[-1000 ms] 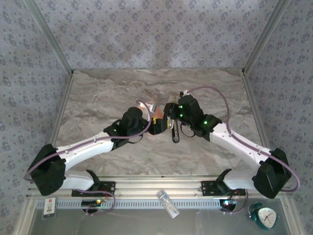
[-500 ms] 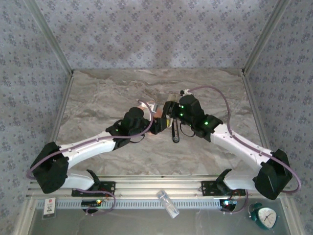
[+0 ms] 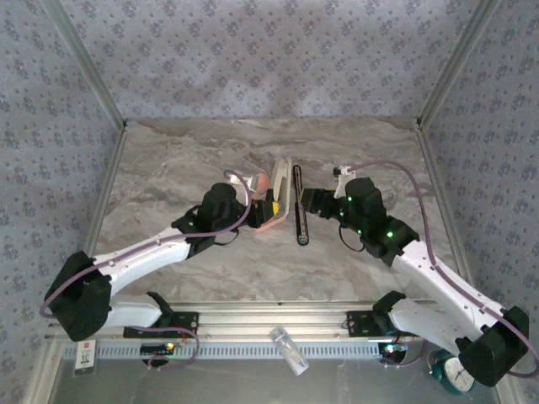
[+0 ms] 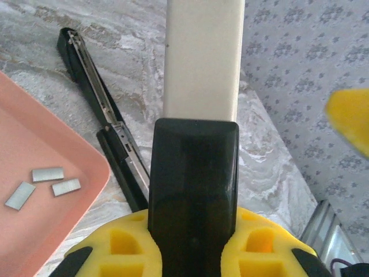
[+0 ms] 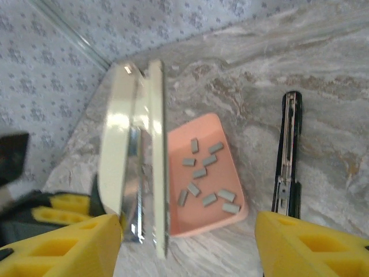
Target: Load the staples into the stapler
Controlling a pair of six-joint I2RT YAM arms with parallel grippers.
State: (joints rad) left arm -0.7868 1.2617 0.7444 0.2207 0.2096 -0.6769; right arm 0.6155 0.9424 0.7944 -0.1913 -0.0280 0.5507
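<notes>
Left gripper (image 3: 271,204): Your left tool is clamped on the hinge end of the lid (image 5: 130,161) and holds it up in the air, over the tray's right side.
Right gripper (image 3: 308,200): Its fingers stand apart with nothing between them. It hangs just right of the rail, clear of the stapler (image 3: 286,187).
What just changed: A second ago both tools crowded over the stapler at mid-table. Since then your left has closed on the lid, and your right has let go, spread and drawn off to the right.
What that means: I read this as a handover. The left now keeps the stapler open alone, so your right is free to fetch a strip.
Tray (image 5: 207,130): The salmon tray lies flat on the table (image 3: 185,160), beneath the left tool and the raised lid.
Staples (image 5: 204,179): All the grey strips you can see lie loose in the tray, and none is in either tool.
Rail (image 5: 288,156): The black rail lies flat on the table right of the lid, channel up. Whether it already holds a strip I cannot tell.
Other differences: The lid and rail, hidden under the right arm earlier, are now plainly in sight from above. The tray seems not to have shifted.
Progress: The stapler is open and loading is not yet begun, by my judgement.
</notes>
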